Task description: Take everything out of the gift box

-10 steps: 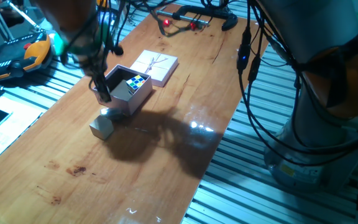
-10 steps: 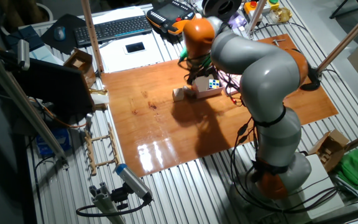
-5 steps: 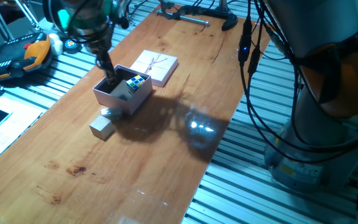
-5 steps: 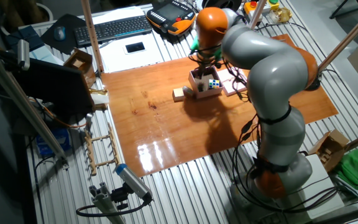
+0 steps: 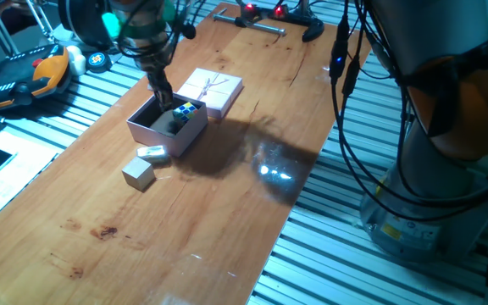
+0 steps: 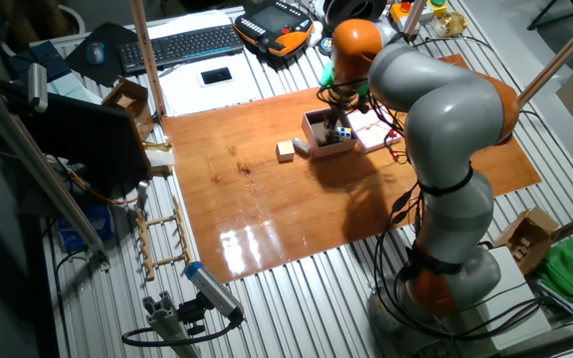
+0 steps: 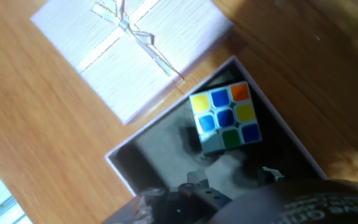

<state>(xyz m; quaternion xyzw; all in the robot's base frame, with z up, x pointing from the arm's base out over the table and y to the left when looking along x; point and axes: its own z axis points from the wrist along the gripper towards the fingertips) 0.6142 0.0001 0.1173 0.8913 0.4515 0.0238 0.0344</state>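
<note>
The pale-pink gift box (image 5: 155,134) (image 6: 318,147) (image 7: 166,112) sits mid-table with the multicoloured puzzle cube (image 5: 187,111) (image 6: 342,132) (image 7: 224,118) in its far corner. A plain beige-grey block (image 5: 139,173) (image 6: 286,150) and a small flat pale piece (image 5: 152,152) lie on the table just outside the box's near side. My gripper (image 5: 165,105) (image 6: 337,116) (image 7: 232,177) points down into the box beside the puzzle cube. Its tips look apart and hold nothing.
The flat pink lid (image 5: 212,88) (image 7: 129,46) with a string bow lies right behind the box. A black tool with red lights (image 5: 261,15) rests at the table's far end. An orange-and-black pendant (image 5: 24,74) and a keyboard (image 6: 182,42) lie off the table.
My gripper has moved from the box's outer near corner to over its inside, next to the puzzle cube. The flat pale piece now shows uncovered on the table.
</note>
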